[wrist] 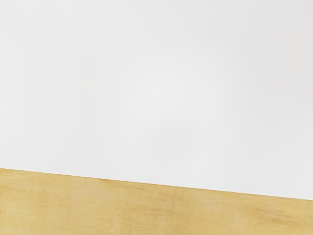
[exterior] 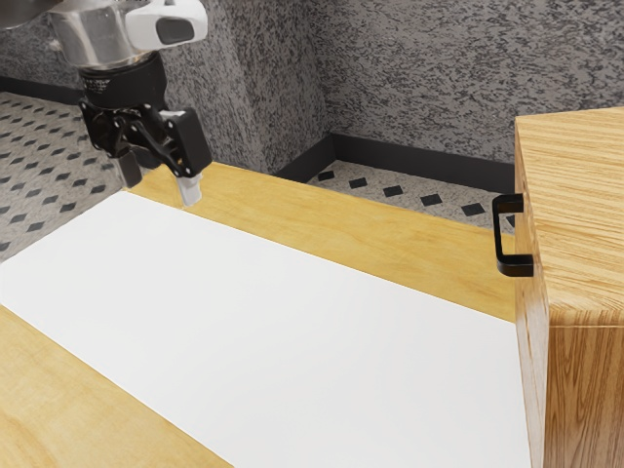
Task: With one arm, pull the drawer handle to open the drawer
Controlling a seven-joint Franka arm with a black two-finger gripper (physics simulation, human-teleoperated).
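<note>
- Wooden table point(exterior: 58, 409) edge sits closest to the exterior camera, and a broad white sheet point(exterior: 273, 331) lies across it, running under and past the gripper.
- Up at the exterior view's upper left hangs the gripper point(exterior: 161, 183), above the far edge of that sheet. Its jaws are spread and released, with nothing between them, and one of the fingers point(exterior: 189, 188) shows a pale tip.
- Now the wrist view: straight below the hand there's plain white sheet point(wrist: 156, 88) meeting a strip of bare table point(wrist: 146, 210) along a clean, slightly slanted line.
- Only the exterior view gives us the target. A wooden cabinet point(exterior: 575, 244) stands on the table, well apart from the gripper, across the whole sheet toward the exterior view's right.
- On the cabinet face turned toward the gripper sits the black drawer handle point(exterior: 509, 237), a U-shaped bar standing upright and sticking out toward the arm. Nothing is touching it.
- As for the drawer itself, that face is seen almost edge-on, so I can't tell how far out it sits, and its inside is hidden.
- Behind it all, speckled grey wall point(exterior: 439, 68) and a diamond-patterned floor point(exterior: 39, 146).
</note>
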